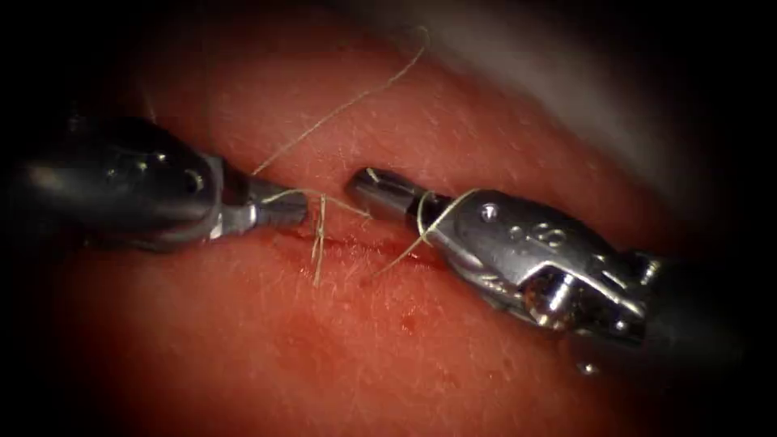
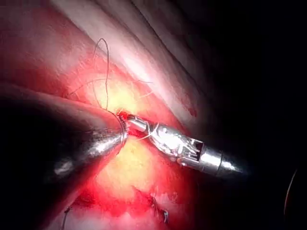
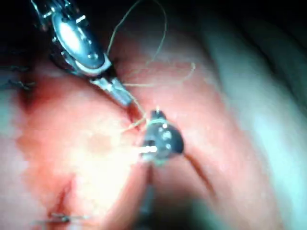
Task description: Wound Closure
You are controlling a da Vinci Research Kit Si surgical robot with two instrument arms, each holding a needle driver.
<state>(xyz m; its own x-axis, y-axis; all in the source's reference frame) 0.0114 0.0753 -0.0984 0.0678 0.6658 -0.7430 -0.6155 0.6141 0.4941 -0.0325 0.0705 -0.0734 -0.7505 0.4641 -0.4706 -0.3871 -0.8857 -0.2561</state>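
1. Around the cut (image 1: 364, 243), the tissue (image 1: 243, 348) took up the whole field, its surface wet with red fluid (image 1: 409, 324); the cut ran roughly across it between the two tool tips.
2. On the right of the cut, the right tool (image 1: 380, 193) reached in, its jaws together as far as could be judged, with thread (image 1: 348, 101) looped around the closed jaws and neck. That wrap looked like the makings of a knot throw, though this is a judgement only.
3. On the left of the cut, the left tool (image 1: 283, 209) pointed at it, jaws clamped on the thread close to where it left the tissue, probably to keep that strand taut.
4. From the left tool's jaws, one strand of thread ran up and away over the tissue; the right wrist view showed it curling loosely beyond the tools.
5. At the cut itself, short thread ends (image 1: 319, 243) stood crossed between the tips.
6. Relative to the cut, I could not place the needle; neither tool appeared to hold it.
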